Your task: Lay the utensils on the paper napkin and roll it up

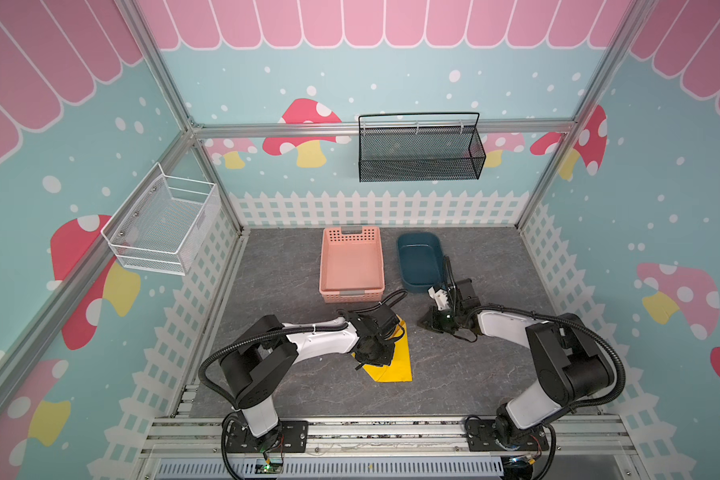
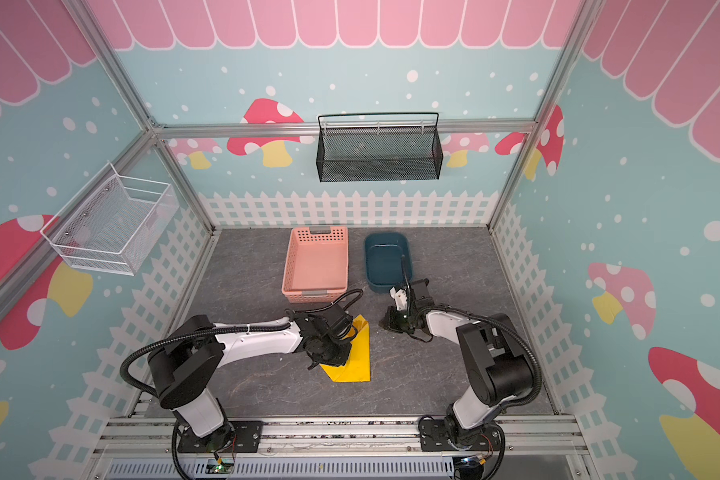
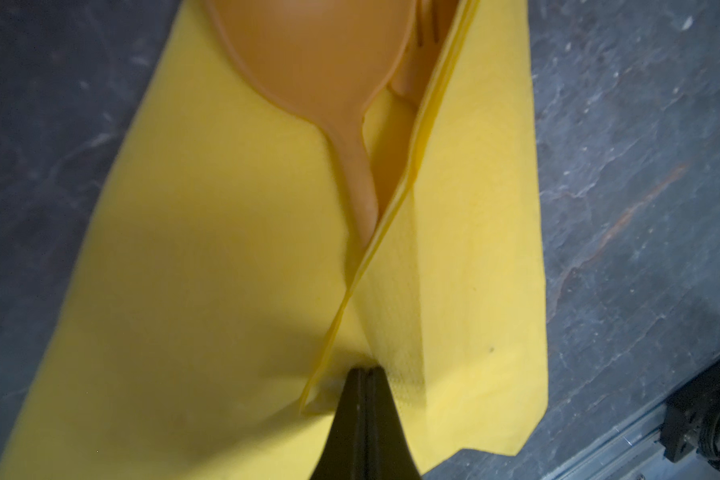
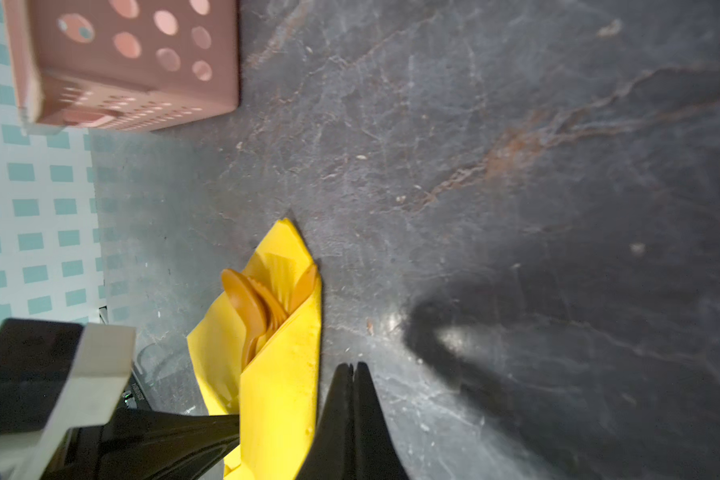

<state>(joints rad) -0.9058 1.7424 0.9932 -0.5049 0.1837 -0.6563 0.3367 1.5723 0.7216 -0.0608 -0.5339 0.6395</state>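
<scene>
The paper napkin (image 1: 400,362) lies on the grey table (image 1: 454,374) near its front middle, in front of the pink basket (image 1: 352,237) and well apart from the blue tub (image 1: 404,249). In both top views much of the napkin is covered by the left arm's wrist, and the utensils cannot be made out there. In the left wrist view one side of the sheet is seen folded over them: the spoon (image 3: 316,54) is cut off at the picture's edge, its handle disappears under the fold, and only part of the fork (image 3: 427,45) is shown behind it. From the right wrist view a third orange tip (image 4: 306,280) is seen poking out beside them, too blurred to be named; all handles are at least partly hidden. The left gripper (image 3: 364,370) is seen with its fingers pressed together, its tip set at the napkin's folded edge; whether a layer is pinched cannot be told. The right gripper (image 4: 352,365) is likewise closed and empty, held over bare table near the napkin's right edge, its height unclear.
</scene>
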